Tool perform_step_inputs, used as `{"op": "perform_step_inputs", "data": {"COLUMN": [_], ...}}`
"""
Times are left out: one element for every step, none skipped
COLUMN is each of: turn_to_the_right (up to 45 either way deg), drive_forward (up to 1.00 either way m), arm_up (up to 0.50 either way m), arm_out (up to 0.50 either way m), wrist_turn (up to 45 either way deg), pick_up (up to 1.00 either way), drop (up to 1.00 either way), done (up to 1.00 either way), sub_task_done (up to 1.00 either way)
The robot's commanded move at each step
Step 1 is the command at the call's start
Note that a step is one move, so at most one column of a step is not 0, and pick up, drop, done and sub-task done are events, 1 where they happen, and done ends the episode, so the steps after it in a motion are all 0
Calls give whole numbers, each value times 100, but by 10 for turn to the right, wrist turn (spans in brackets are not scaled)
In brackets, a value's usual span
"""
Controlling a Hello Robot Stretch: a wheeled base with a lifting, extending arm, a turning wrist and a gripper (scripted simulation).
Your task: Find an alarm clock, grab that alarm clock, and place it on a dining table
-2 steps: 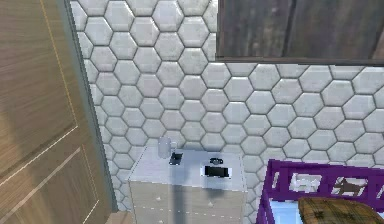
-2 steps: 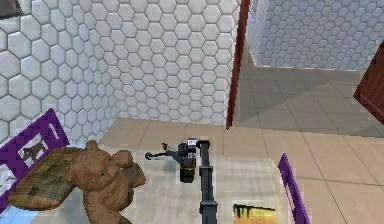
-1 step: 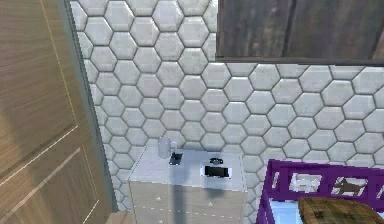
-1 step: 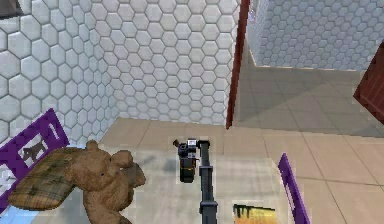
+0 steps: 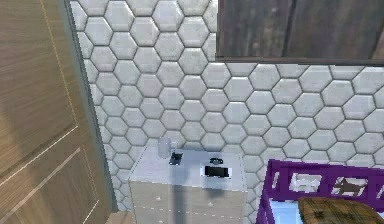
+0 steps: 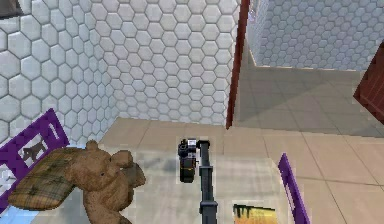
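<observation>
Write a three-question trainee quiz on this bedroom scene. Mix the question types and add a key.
1. True or false: the white chest of drawers stands against the pale hexagon-tiled wall and has small items on top.
2. Multiple choice: in the arm side view, what lies left of the dark square arm bar? A) a brown teddy bear B) a green ball C) a red chair
3. Fill in: the slatted bed frame in the forward view's lower right is coloured ____.
Key: 1 true; 2 A; 3 purple.

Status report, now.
Gripper by the bed, hold cannot be told. Small dark thing on white dresser, maybe the clock. Teddy bear on bed nearby.
</observation>
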Motion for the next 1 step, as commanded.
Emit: {"op": "perform_step_inputs", "data": {"turn_to_the_right": [0], "drive_forward": [0], "arm_up": [-30], "arm_out": [0], "wrist_turn": [0], "pick_up": [0], "drop": [0], "done": [0], "sub_task_done": [0]}}
